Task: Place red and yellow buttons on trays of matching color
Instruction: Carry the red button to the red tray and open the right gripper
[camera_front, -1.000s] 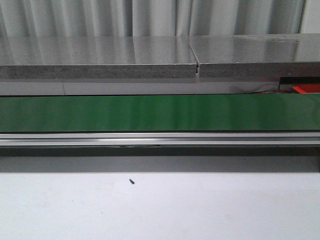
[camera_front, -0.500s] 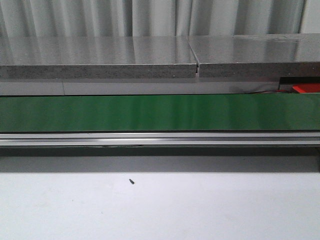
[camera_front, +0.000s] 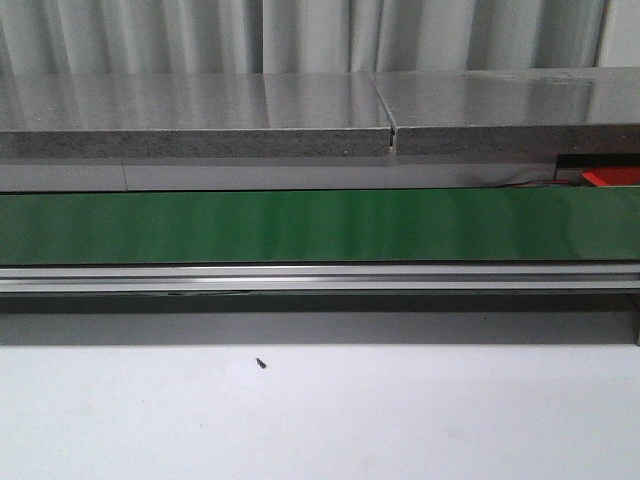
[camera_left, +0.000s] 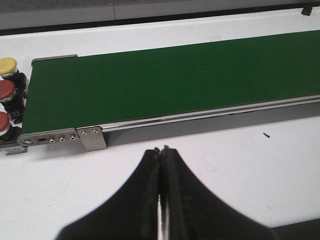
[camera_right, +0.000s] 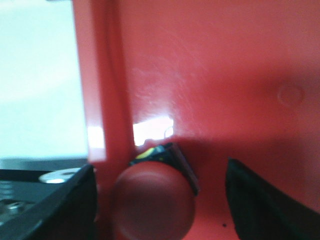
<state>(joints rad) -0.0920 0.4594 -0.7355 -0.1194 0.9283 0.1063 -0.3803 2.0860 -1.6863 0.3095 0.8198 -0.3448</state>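
In the right wrist view a red button lies inside the red tray, close against the tray's side wall. My right gripper stands open around it, with one finger by the wall and the other well apart from the button. In the left wrist view my left gripper is shut on nothing above the white table. Beyond the belt's end stand a yellow button and two red buttons. No yellow tray is in view.
A green conveyor belt with a metal rail runs across the table. Grey slabs lie behind it. A corner of the red tray shows at the far right. A small dark speck lies on the white table.
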